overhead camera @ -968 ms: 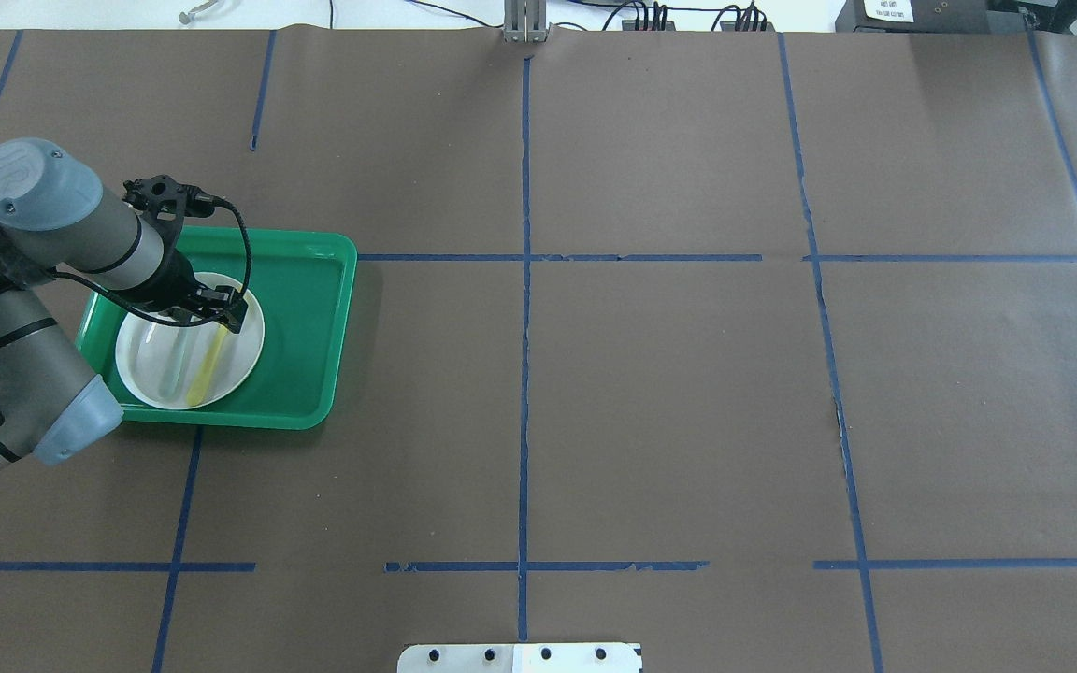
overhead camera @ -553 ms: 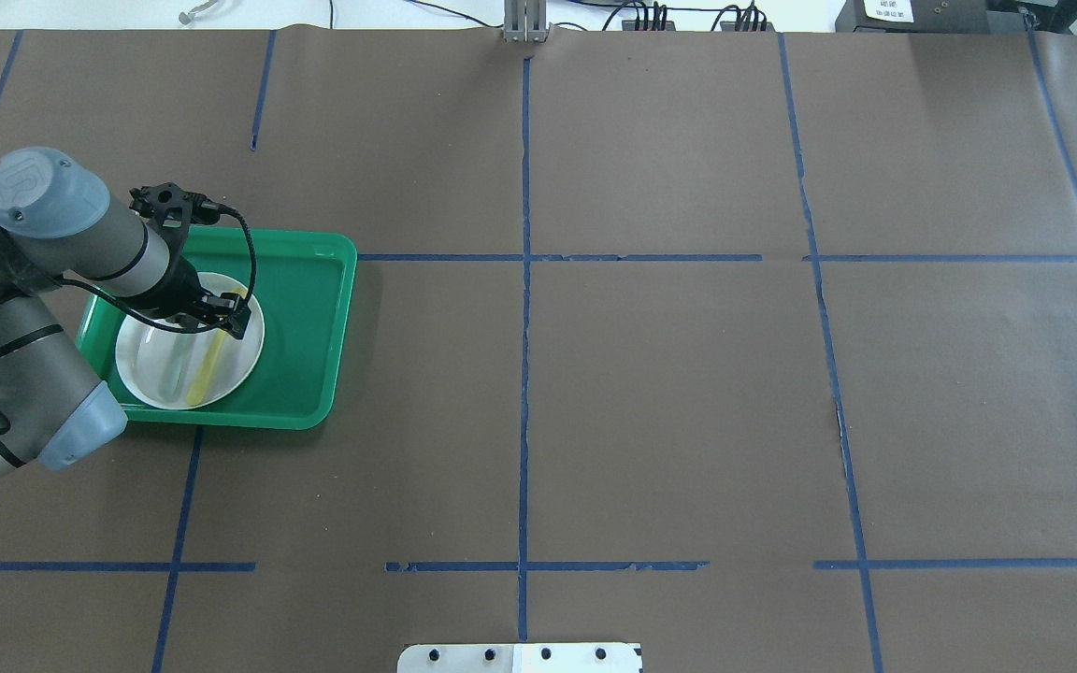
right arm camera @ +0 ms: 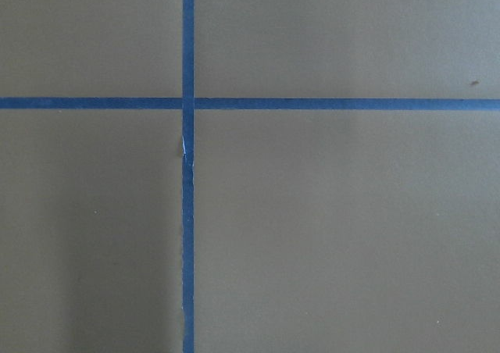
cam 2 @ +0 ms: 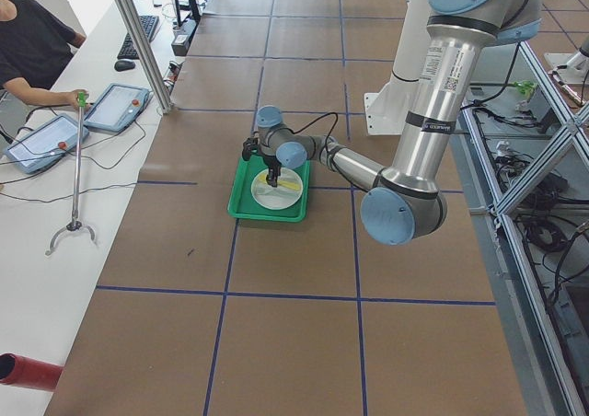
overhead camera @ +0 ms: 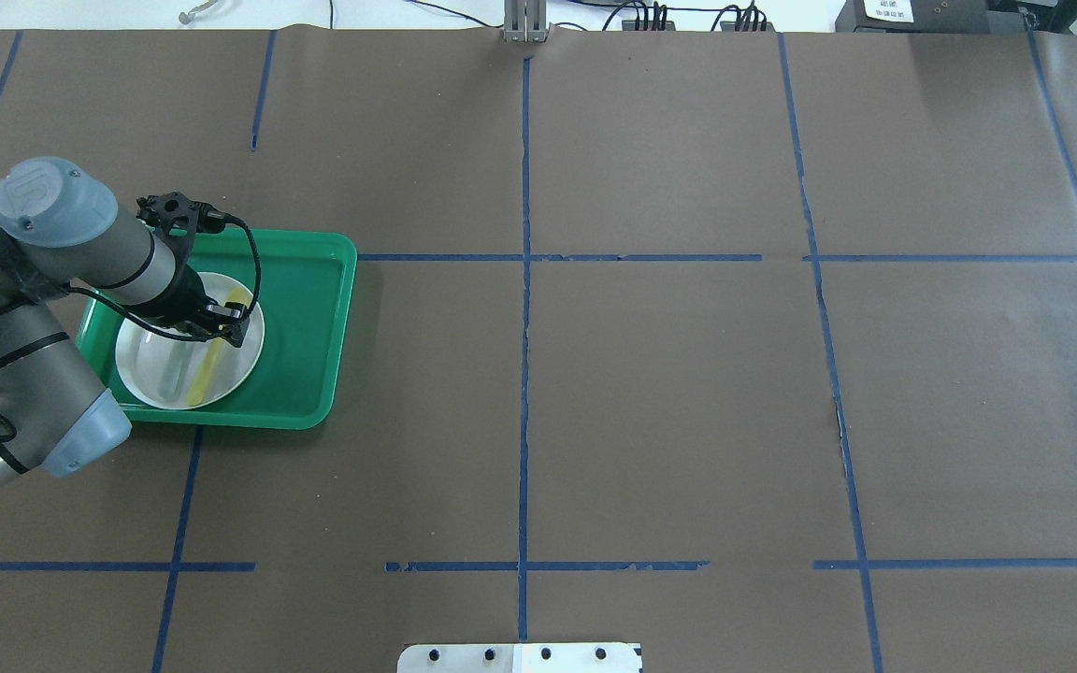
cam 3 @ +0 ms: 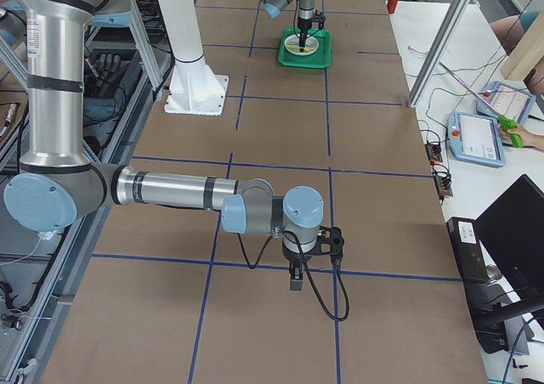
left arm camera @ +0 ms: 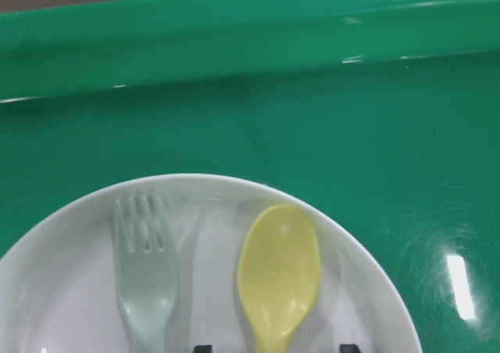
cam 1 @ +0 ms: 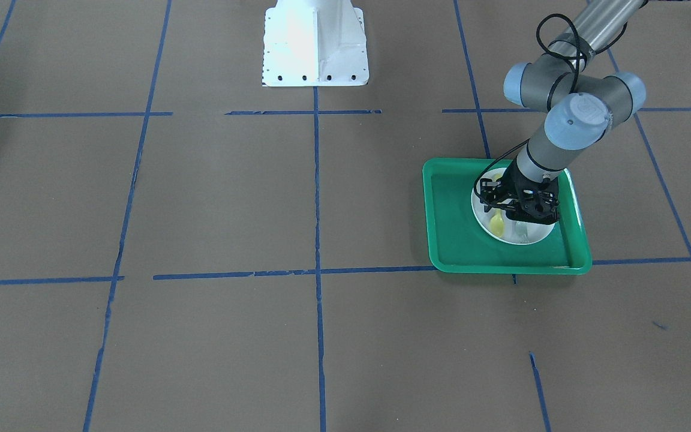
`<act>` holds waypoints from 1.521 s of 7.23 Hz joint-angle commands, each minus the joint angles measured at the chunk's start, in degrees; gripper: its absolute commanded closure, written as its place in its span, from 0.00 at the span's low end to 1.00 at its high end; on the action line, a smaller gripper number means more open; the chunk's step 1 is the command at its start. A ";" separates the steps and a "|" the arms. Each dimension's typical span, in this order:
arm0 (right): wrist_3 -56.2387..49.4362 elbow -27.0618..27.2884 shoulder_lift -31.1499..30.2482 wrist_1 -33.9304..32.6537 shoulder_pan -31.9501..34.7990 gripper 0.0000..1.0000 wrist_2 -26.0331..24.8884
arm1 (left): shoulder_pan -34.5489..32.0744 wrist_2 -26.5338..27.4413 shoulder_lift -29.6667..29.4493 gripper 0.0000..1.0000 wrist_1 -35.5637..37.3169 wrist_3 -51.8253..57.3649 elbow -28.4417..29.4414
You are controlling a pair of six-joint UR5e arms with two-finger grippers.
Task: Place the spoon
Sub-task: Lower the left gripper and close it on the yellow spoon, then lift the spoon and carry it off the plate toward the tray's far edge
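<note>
Scene: a brown paper-covered table (overhead camera: 669, 393) marked into squares with blue tape; a green tray (overhead camera: 305, 327) sits on the robot's left side.
Plate: a round white plate (overhead camera: 141, 374) rests inside the tray, towards the tray's left half in the overhead view.
Spoon: the small yellow spoon (left arm camera: 279, 271) lies flat on the plate, bowl facing up and pointing away from the robot, handle running back towards it.
Fork: a pale grey-green fork (left arm camera: 146, 290) lies just beside the spoon, parallel to it, tines pointing the same way; the two do not touch.
Left gripper: the left gripper (overhead camera: 225, 329) points down, low over the plate, above the spoon's neck. In the wrist view its two dark fingertips (left arm camera: 201, 348) stand apart on either side of the handle with clear gaps, so the jaws are released and grasp nothing.
Right gripper: the right gripper (cam 3: 295, 278) hangs over bare table, well apart from the tray; I cannot tell whether its jaws are spread or closed.
Right wrist view: only brown paper and crossing blue tape lines.
</note>
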 commanded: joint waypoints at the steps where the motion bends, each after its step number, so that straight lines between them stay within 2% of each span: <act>1: 0.00 0.00 0.00 0.05 0.00 0.00 0.00 | 0.17 0.05 0.00 0.88 0.00 -0.22 0.01; 2: 0.00 0.00 0.00 0.05 0.00 0.00 0.00 | 0.17 0.05 0.00 1.00 0.17 -1.78 -0.94; 5: 0.00 0.00 0.00 0.05 0.00 0.00 0.00 | -0.26 0.23 -0.17 1.00 0.70 -3.90 -5.24; 6: 0.00 0.00 0.00 0.05 0.00 0.00 0.00 | -0.27 0.31 -0.52 1.00 0.88 -11.13 -7.87; 8: 0.00 0.00 0.09 0.05 0.00 0.00 0.00 | 0.26 0.66 -3.32 1.00 0.70 -25.03 -6.06; 10: 0.00 0.00 0.00 0.05 0.00 0.00 0.00 | 3.06 0.67 -8.06 1.00 0.44 -26.76 2.17; 11: 0.00 0.00 0.00 0.05 0.00 0.00 0.00 | 3.16 0.75 -7.91 1.00 0.35 -26.58 2.56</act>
